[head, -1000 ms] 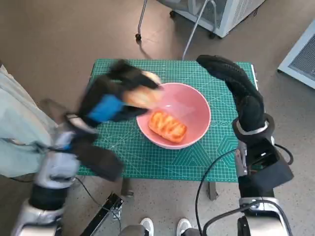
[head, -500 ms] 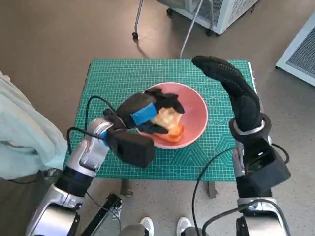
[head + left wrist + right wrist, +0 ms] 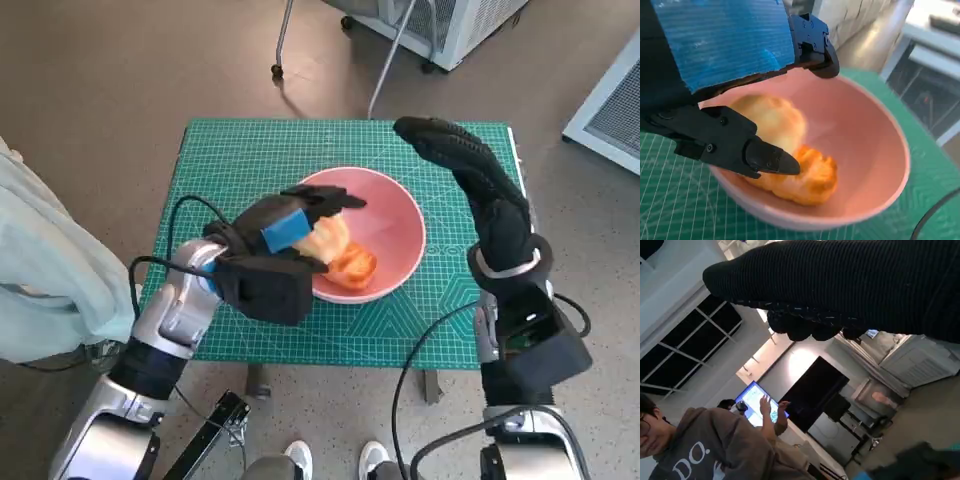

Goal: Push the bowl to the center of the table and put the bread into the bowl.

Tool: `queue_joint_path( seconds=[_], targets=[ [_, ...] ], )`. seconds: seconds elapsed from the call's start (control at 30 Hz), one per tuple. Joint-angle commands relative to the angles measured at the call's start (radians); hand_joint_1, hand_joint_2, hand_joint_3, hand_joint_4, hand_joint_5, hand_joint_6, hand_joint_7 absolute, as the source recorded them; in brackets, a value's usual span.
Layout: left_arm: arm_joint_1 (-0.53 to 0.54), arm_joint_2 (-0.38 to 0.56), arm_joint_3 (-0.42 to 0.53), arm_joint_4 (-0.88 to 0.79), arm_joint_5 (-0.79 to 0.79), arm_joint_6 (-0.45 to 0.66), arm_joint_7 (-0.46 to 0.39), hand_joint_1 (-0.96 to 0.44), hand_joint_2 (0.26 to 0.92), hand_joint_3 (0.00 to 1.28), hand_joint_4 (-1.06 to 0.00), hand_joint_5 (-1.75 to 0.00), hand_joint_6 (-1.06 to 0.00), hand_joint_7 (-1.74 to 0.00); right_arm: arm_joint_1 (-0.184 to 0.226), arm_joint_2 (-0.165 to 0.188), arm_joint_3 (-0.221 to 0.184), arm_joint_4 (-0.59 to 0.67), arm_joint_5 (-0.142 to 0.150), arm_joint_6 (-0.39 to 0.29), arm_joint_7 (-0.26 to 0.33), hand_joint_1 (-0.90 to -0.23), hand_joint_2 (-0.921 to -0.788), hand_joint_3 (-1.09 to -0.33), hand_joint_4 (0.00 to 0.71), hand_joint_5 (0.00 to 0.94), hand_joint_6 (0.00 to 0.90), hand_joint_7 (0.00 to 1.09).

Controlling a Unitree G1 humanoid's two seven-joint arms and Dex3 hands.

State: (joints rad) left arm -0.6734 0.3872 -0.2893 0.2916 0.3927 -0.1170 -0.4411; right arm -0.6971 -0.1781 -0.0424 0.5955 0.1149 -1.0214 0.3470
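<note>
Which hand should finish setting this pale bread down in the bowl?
Left. The left hand already has the pale bread inside the pink bowl; the right hand is raised beside the bowl, holding nothing.

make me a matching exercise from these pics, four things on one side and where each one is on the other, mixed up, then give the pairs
Things:
1. pale bread
2. orange bread
3. pink bowl
4. right hand

Places:
A. raised beside the bowl, holding nothing
B. on the green mat, near the table's middle
C. lying in the bowl, clear of any hand
D. under the left hand, inside the bowl

Pairs: 1-D, 2-C, 3-B, 4-A
</note>
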Motion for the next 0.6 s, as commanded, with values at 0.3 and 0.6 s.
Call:
queue_joint_path(
  seconds=[0.3,0.6],
  targets=[
    [0.051,-0.047,0.153,-0.073,-0.146,-0.24,0.18,-0.35,0.917,0.1,-0.32,-0.06,-0.25,-0.48,-0.004,0.007,-0.005,0.041,-0.006,0.001,-0.018,-0.659,-0.921,-0.839,-0.001,0.464,-0.001,0.72],
    [0.102,-0.087,0.239,-0.165,-0.254,-0.306,0.238,-0.43,0.921,0.18,-0.32,-0.02,-0.23,-0.41,-0.027,0.013,-0.009,0.052,-0.014,0.001,-0.037,-0.654,-0.921,-0.834,0.0,0.454,-0.001,0.69]
  ],
)
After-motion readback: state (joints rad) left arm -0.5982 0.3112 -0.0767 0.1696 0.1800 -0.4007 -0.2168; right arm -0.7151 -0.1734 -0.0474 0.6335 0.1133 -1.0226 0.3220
